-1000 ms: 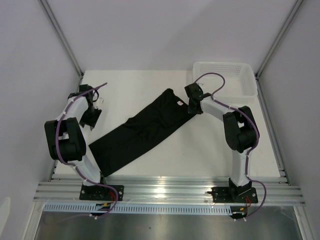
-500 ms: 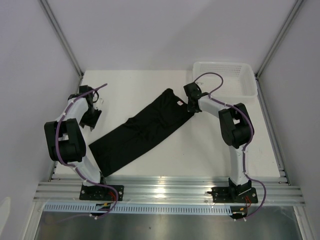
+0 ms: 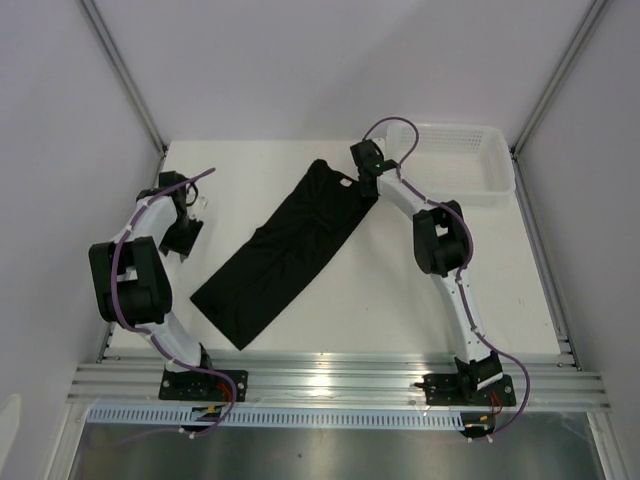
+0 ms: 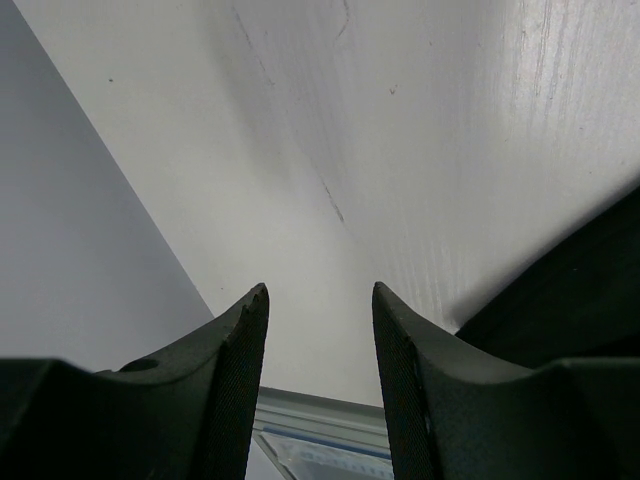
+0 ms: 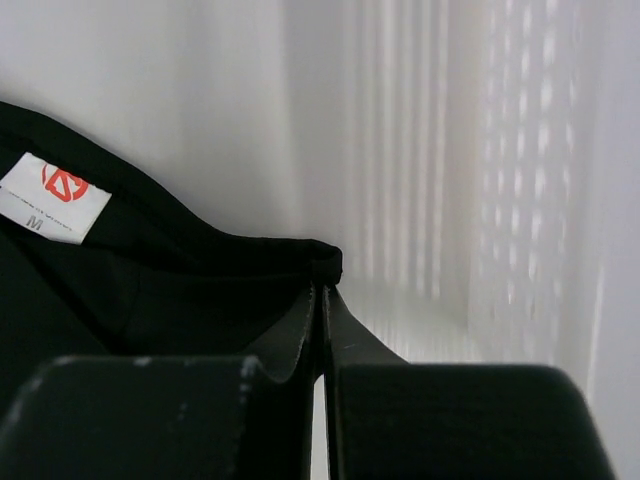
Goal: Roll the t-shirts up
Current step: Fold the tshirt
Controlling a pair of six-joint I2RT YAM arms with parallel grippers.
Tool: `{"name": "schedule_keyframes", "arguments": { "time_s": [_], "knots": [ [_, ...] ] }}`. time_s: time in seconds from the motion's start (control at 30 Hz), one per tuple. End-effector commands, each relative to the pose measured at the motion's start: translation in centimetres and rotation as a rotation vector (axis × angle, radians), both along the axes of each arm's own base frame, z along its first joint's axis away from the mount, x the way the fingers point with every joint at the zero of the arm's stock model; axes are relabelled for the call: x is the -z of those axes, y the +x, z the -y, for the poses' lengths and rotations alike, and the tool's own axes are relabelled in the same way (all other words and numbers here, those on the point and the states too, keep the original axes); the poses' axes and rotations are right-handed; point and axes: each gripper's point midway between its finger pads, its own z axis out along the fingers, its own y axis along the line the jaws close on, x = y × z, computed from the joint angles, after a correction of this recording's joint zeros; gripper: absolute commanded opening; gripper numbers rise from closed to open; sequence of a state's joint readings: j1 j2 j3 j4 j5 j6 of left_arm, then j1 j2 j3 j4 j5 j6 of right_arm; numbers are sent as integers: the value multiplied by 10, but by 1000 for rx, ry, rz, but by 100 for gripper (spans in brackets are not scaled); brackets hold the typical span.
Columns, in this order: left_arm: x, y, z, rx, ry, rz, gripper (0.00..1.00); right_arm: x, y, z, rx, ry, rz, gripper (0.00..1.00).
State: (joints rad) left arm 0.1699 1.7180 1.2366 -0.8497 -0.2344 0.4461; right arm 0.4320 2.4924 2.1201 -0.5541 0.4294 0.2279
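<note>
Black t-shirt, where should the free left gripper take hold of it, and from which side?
The black t-shirt lies flat as a long diagonal strip, its neck end pinched by the right gripper. So probably grip the free hem corner nearest the left gripper, coming in low from the left.

The shirt (image 3: 285, 250) lies slanted across the table (image 3: 400, 300). The basket (image 3: 500, 186) sits in the far right corner, right of the shirt's far end.
</note>
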Motion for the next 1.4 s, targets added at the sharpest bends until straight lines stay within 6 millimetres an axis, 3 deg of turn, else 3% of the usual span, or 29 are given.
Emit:
{"name": "schedule_keyframes", "arguments": {
  "time_s": [0.0,0.03,0.07,0.2,0.4,0.53,0.67,0.7,0.8,0.9,0.93,1.13,1.17,1.23,1.27,1.33,1.37],
  "knots": [
    [-16,3,-7,-4,25,53,49,24,9,14,-58,-93,-75,0],
    [-17,4,-6,-3,25,55,49,31,13,12,-75,-102,-77,0],
    [-17,3,-7,-5,26,55,49,20,25,5,-96,-92,-37,1],
    [-17,2,-6,-4,25,52,50,9,46,-3,-163,-86,42,1],
    [-15,2,-6,-15,18,50,49,8,70,0,-168,-77,113,2],
    [-17,3,-4,-17,12,60,49,-4,84,-3,-184,-84,172,3],
    [-19,3,-4,-20,8,59,49,-21,91,-8,-203,-67,219,21],
    [-19,2,-3,-21,7,60,49,-32,92,-11,-217,-57,233,33],
    [-22,3,-3,-19,7,69,50,-53,92,-10,-214,-60,263,41],
    [-24,4,-2,-20,-2,76,49,-84,91,-14,-210,-33,308,46],
    [-24,4,-1,-23,-4,76,50,-103,88,-20,-226,-14,334,47],
    [-32,4,2,-22,-18,103,50,-169,79,-45,-295,23,452,51],
    [-31,3,2,-26,-21,104,50,-185,73,-59,-348,58,472,52],
    [-34,3,4,-27,-30,114,50,-194,63,-79,-418,93,475,52],
    [-34,2,5,-31,-34,114,50,-206,49,-104,-504,134,478,52],
    [-34,1,9,-37,-55,120,50,-195,24,-128,-599,154,417,51],
    [-36,1,10,-41,-60,132,50,-207,0,-150,-671,175,414,49]
  ]
}}
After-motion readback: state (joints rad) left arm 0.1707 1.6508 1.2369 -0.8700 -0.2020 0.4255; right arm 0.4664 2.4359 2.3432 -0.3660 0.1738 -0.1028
